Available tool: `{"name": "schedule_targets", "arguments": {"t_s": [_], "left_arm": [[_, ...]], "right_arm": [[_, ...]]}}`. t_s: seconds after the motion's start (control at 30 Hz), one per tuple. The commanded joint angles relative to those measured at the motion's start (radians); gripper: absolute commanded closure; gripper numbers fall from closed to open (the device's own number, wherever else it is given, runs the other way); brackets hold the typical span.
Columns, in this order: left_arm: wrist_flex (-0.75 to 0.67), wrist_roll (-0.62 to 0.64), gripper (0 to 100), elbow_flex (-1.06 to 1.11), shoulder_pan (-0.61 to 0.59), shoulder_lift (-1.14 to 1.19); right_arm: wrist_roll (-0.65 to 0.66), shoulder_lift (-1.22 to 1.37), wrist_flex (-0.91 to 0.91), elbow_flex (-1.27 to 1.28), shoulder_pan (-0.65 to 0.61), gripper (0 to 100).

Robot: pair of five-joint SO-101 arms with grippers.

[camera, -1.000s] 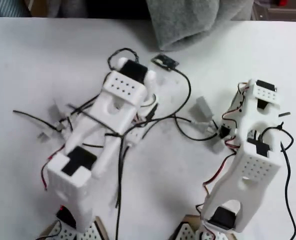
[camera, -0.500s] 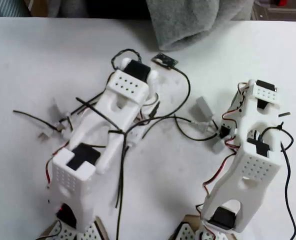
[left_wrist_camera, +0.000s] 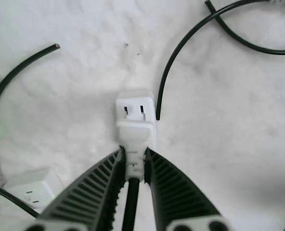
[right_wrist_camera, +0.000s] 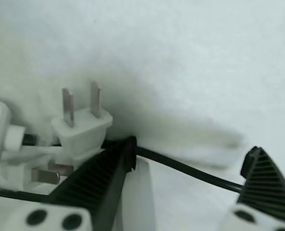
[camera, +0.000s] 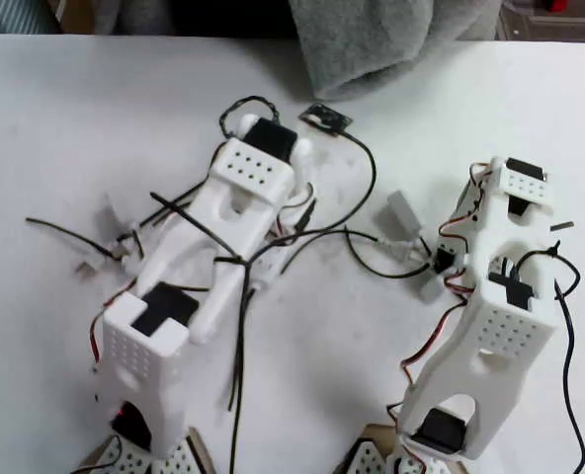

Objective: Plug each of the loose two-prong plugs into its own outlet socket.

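The left gripper [left_wrist_camera: 134, 161] is clamped narrowly on a white plug [left_wrist_camera: 135, 134], its ridged black fingers [left_wrist_camera: 169, 187] pinching the rear of the body where a black cord [left_wrist_camera: 130, 199] leaves between them. This plug is a small, rounded block lying flat on the white table [left_wrist_camera: 229, 120], and its front meets a white outlet socket [left_wrist_camera: 134, 102]. Two short dark marks show at the join, but it cannot be told how deep the prongs sit. A spare socket [left_wrist_camera: 29, 190] with two slots lies near, off to one side. The right gripper [right_wrist_camera: 190, 151] stands wide, holding nothing, and a thin black lead [right_wrist_camera: 181, 167] crosses the gap between its fingers. Just beside one finger [right_wrist_camera: 101, 175] sits a loose plug [right_wrist_camera: 82, 131], white with a tapered body and two flat grey prongs [right_wrist_camera: 95, 98] side by side. A second loose plug [right_wrist_camera: 22, 175] lies next to it, its prongs bare.
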Motion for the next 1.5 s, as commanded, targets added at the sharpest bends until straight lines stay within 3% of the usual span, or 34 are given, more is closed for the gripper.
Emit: {"name": "schedule_targets", "arguments": {"t_s": [0.0, 0.53, 1.17, 1.47], "left_arm": [[-0.025, 0.012, 98, -0.034, -0.01, -0.007], [-0.077, 0.04, 98, 0.051, -0.008, -0.016], [-0.032, 0.061, 98, 0.048, -0.061, -0.008], [-0.052, 0.069, 98, 0.049, -0.008, -0.008]], "right_arm": [[0.002, 0.007, -0.012, -0.003, -0.012, 65.2], [0.002, 0.007, -0.012, -0.003, -0.012, 65.2], [0.002, 0.007, -0.013, -0.003, -0.012, 65.2], [0.002, 0.007, -0.013, -0.003, -0.012, 65.2]]}}
